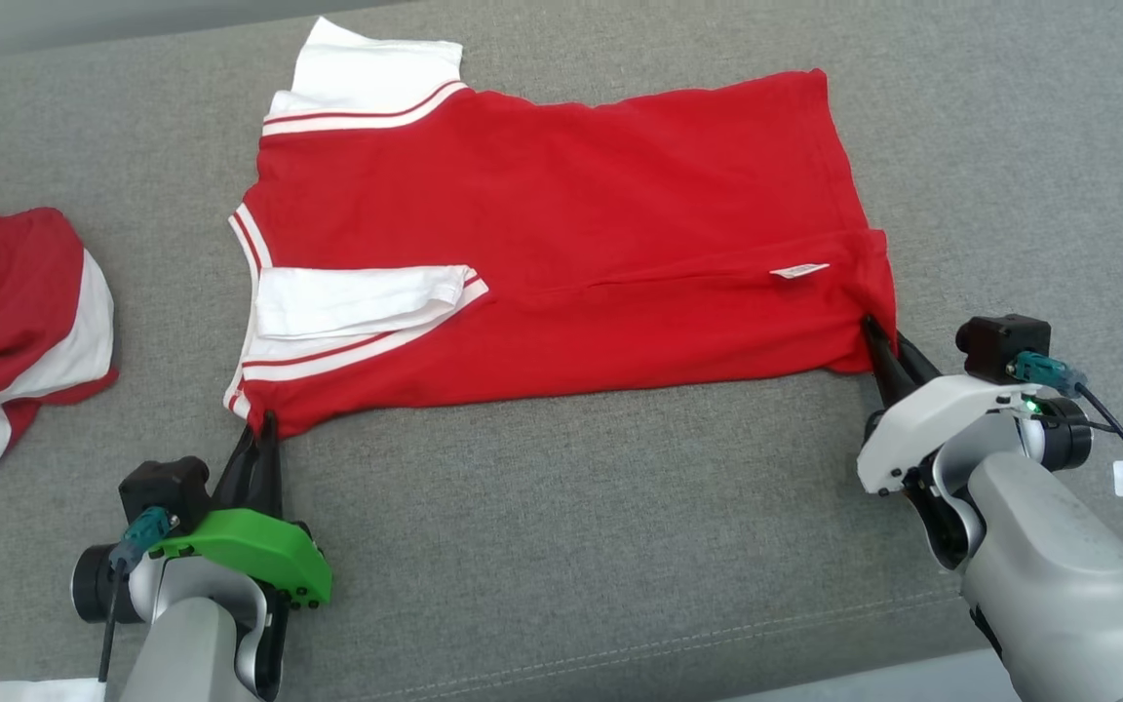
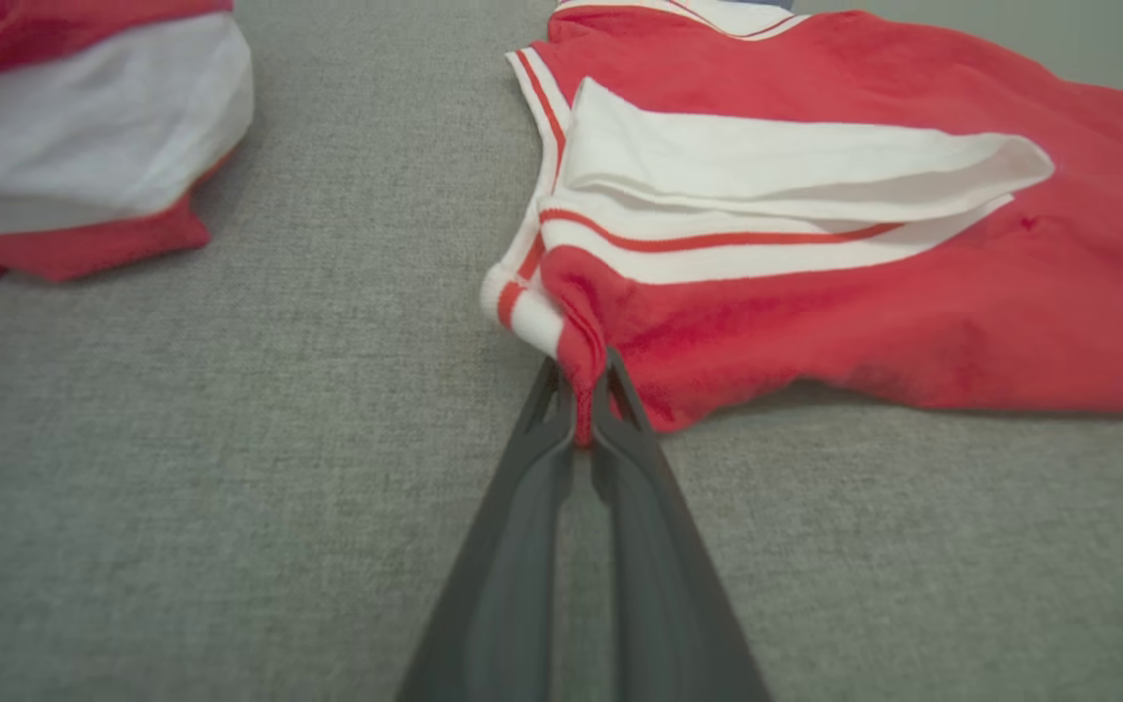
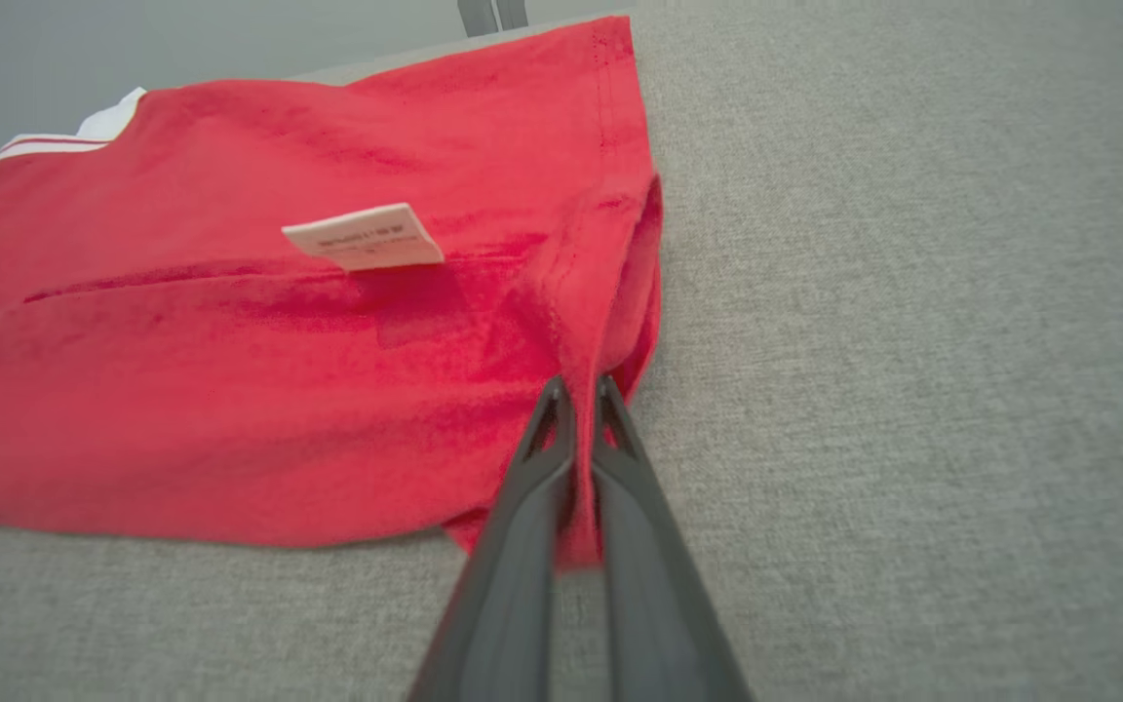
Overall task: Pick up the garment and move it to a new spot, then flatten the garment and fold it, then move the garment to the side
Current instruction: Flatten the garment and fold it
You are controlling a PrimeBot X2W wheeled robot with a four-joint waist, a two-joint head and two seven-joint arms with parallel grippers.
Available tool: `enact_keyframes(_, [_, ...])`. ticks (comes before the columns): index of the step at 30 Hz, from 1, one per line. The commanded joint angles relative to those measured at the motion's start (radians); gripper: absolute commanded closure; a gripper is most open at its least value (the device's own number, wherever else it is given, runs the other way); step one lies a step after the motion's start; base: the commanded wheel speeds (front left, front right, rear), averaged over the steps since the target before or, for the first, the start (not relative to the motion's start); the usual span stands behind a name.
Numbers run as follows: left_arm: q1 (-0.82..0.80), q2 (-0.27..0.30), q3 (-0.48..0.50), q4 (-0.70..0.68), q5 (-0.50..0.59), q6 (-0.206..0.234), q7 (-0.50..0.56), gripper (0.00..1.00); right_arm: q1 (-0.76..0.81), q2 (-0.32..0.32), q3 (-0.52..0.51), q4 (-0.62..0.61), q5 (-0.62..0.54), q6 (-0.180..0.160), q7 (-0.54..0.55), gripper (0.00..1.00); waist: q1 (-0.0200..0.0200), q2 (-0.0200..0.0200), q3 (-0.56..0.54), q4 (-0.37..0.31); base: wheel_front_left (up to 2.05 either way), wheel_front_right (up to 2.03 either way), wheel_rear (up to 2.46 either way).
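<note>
The garment is a red shirt with white, red-striped sleeves, lying spread on the grey cloth surface with its near sleeve folded onto the body. My left gripper is shut on the near shoulder corner, and red cloth is pinched between its fingers on the garment. At the right, my right gripper is shut on the near hem corner. There the garment bunches into the closed right gripper, beside a white label.
A second red and white garment lies crumpled at the left edge, also seen as a red and white heap. Bare grey surface lies in front of the shirt between my arms and to its right.
</note>
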Motion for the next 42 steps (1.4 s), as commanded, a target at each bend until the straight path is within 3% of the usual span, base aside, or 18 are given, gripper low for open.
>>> enact_keyframes(1, [0.025, 0.0, 0.002, -0.005, 0.002, -0.002, 0.0, 1.0, 0.027, -0.011, -0.005, -0.007, 0.011, 0.0, -0.003, 1.0, 0.0, 0.0, -0.021, 0.002, 0.0, 0.0, 0.0])
enact_keyframes(19, [0.268, -0.032, -0.013, -0.161, -0.054, 0.005, 0.0, 1.0, 0.265, -0.096, -0.043, -0.171, 0.066, -0.001, 0.006, 1.0, 0.0, 0.0, -0.17, 0.026, 0.0, 0.0, 0.0])
enact_keyframes(26, [0.358, -0.033, -0.069, -0.219, -0.102, 0.024, 0.0, 1.0, 0.353, -0.133, -0.095, -0.257, 0.045, -0.001, 0.051, 1.0, 0.0, 0.0, -0.207, 0.02, 0.0, 0.0, 0.0])
enact_keyframes(34, [0.421, -0.034, -0.129, -0.245, -0.149, 0.063, 0.0, 1.0, 0.444, -0.114, -0.155, -0.345, 0.025, -0.001, 0.153, 1.0, 0.0, 0.0, -0.229, 0.031, 0.0, 0.0, 0.0])
enact_keyframes(39, [0.399, -0.034, -0.143, -0.203, -0.162, 0.065, 0.0, 1.0, 0.477, -0.097, -0.19, -0.371, 0.006, -0.001, 0.195, 1.0, 0.0, 0.0, -0.229, 0.046, 0.0, 0.0, 0.0])
enact_keyframes(40, [0.39, -0.033, -0.144, -0.187, -0.161, 0.068, 0.0, 1.0, 0.482, -0.091, -0.199, -0.371, 0.001, -0.001, 0.205, 0.97, 0.0, 0.0, -0.229, 0.048, 0.0, 0.0, 0.0])
enact_keyframes(41, [0.381, -0.034, -0.146, -0.174, -0.153, 0.07, 0.0, 0.72, 0.486, -0.086, -0.205, -0.37, -0.007, -0.001, 0.215, 0.54, 0.0, 0.0, -0.228, 0.049, 0.0, 0.0, 0.0])
enact_keyframes(42, [0.371, -0.033, -0.14, -0.173, -0.156, 0.071, 0.0, 0.38, 0.485, -0.081, -0.208, -0.376, -0.013, -0.001, 0.22, 0.0, 0.0, 0.0, -0.227, 0.049, 0.0, 0.0, 0.0])
